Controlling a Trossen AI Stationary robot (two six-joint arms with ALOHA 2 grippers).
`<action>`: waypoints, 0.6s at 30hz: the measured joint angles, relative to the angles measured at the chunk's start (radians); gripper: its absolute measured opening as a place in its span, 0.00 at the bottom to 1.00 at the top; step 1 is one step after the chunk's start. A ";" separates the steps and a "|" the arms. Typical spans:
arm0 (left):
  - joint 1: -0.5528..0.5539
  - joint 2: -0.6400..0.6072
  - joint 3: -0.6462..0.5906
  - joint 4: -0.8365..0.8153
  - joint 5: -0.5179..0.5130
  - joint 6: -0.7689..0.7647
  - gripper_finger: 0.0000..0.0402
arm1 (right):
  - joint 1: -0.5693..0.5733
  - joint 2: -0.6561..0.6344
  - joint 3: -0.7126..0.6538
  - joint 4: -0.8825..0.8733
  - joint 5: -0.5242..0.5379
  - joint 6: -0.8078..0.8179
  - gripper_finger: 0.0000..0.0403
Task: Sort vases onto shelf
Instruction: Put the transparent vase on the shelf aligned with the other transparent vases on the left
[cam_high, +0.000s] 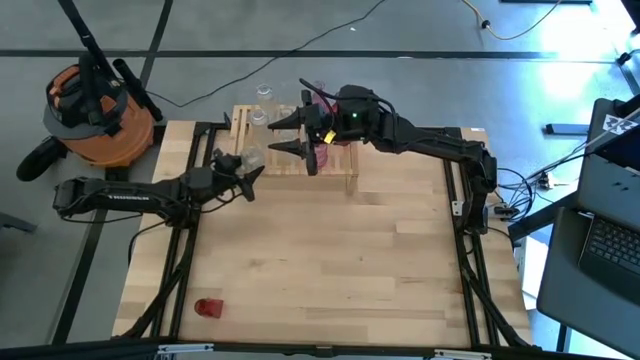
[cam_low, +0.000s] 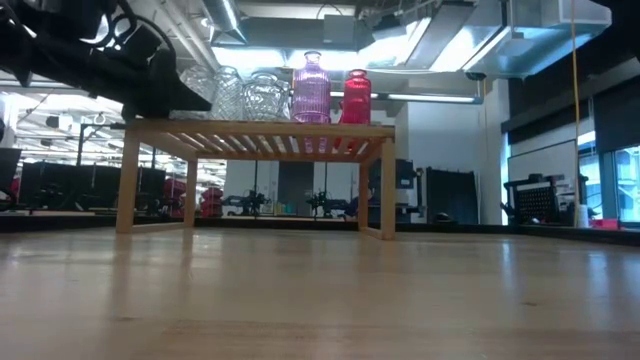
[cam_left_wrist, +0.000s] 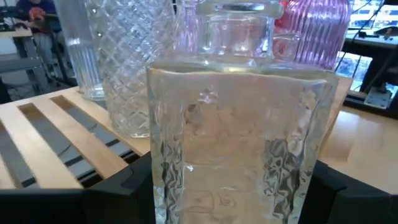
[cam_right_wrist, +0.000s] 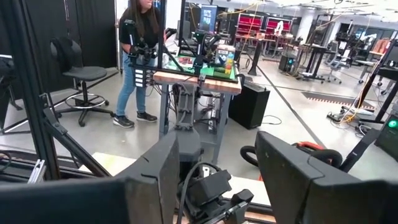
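Note:
The light wood shelf (cam_high: 340, 170) stands at the table's far side, carrying several vases: clear ones (cam_low: 265, 96), a pink ribbed bottle (cam_low: 312, 88) and a red one (cam_low: 356, 97). My left gripper (cam_high: 245, 165) is at the shelf's left end, shut on a clear textured vase (cam_left_wrist: 236, 143). My right gripper (cam_high: 288, 135) hovers open above the shelf's vases and touches nothing. Another red vase (cam_high: 208, 308) lies on the table near its left near corner. My left gripper (cam_left_wrist: 233, 186) pinches the clear textured vase by its flat-sided body (cam_left_wrist: 168, 168) between the two fingers (cam_left_wrist: 118, 186), which come in level from the table's left. The vase stands upright over the shelf's slats (cam_left_wrist: 62, 143); whether its bottom rests on them I cannot tell.
Behind the held vase stand a diamond-cut clear vase (cam_left_wrist: 130, 68) and the pink ribbed bottle (cam_left_wrist: 317, 31), close together. Bare tabletop (cam_high: 340, 270) spreads on the near side of the shelf. An orange vacuum (cam_high: 95, 110) sits off the far left corner. A person (cam_right_wrist: 140, 56) stands in the room.

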 joint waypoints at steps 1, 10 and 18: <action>0.004 0.007 0.000 0.007 0.005 0.001 0.58 | -0.001 0.000 0.000 0.000 0.000 0.000 0.43; 0.062 0.018 -0.002 0.088 -0.008 -0.006 0.84 | -0.001 0.000 0.000 -0.004 0.000 0.000 0.43; 0.073 0.015 -0.003 0.157 0.063 -0.034 0.97 | -0.001 0.000 0.000 -0.005 -0.001 0.000 0.43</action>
